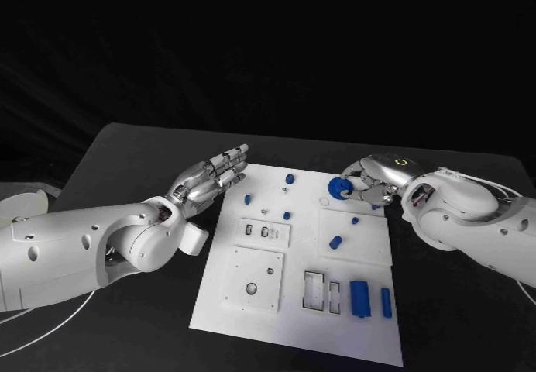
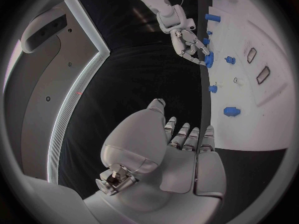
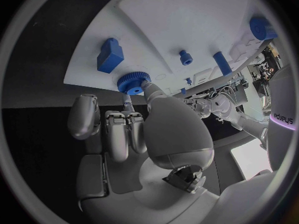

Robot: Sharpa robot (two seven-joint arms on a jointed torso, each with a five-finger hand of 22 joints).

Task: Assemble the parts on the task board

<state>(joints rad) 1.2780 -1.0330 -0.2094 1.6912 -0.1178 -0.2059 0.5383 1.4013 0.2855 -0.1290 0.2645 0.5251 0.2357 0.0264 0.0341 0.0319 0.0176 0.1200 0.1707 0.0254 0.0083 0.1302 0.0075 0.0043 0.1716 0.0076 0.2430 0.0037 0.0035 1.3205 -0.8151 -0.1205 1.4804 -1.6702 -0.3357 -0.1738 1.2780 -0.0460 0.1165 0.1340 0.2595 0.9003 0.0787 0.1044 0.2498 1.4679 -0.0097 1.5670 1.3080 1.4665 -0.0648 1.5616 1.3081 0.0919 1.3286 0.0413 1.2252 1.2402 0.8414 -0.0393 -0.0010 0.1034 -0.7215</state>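
Task board (image 1: 346,325), white plate, lies mid worktop (image 1: 134,147), black surface all round it. Left arm (image 1: 78,248) comes in beside the board's left edge; left hand (image 1: 212,177) hovers just off the board's far-left corner, fingers straight and apart, palm bare, holding nothing. Right arm (image 1: 480,221) reaches in over the board's far-right corner; right hand (image 1: 374,182) pinches a blue toothed gear (image 1: 339,187) between thumb and fingertips, the gear at the board's far edge; whether it touches the plate, cannot tell. Right wrist view has the same gear (image 3: 133,82) at the thumb tip, right at the board rim. Other blue parts on the board: long blue block (image 1: 359,297) and thinner blue bar (image 1: 386,303) near the front right, beside two rectangular slots (image 1: 315,289); small blue block (image 1: 335,242) mid-right; small blue pegs (image 1: 290,179) toward the far edge. Square inset plate (image 1: 252,280) front left with a round hole. Writing: dark lettering on the robot's body, at the right edge of the right wrist view (image 3: 282,117), reads "sharpa", upside down. Glowing ring (image 1: 400,162) on the back of the right hand.
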